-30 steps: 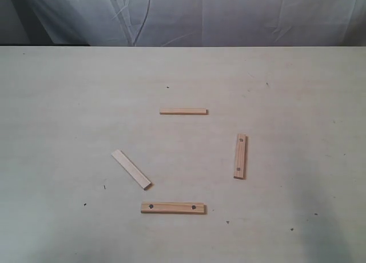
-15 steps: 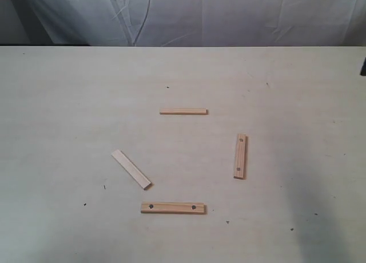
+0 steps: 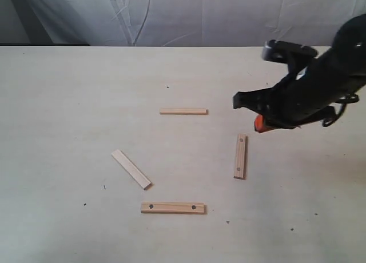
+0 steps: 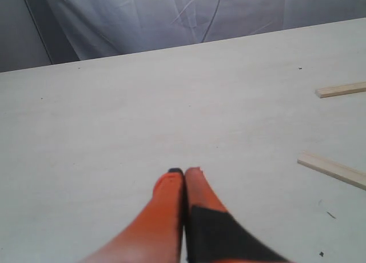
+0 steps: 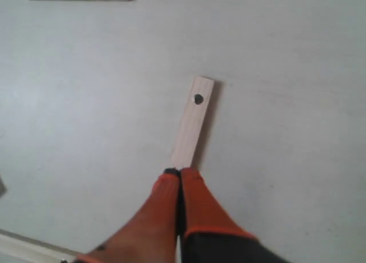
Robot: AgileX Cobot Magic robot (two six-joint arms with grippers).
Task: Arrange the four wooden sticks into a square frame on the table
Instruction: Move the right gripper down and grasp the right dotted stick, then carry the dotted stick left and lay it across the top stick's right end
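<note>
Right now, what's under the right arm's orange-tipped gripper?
A pale flat wooden stick with a dark hole on the cream table; the shut orange-tipped right gripper hides its near end.

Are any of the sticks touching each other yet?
No, the four sticks lie apart on the table, with bare surface between them all.
</note>
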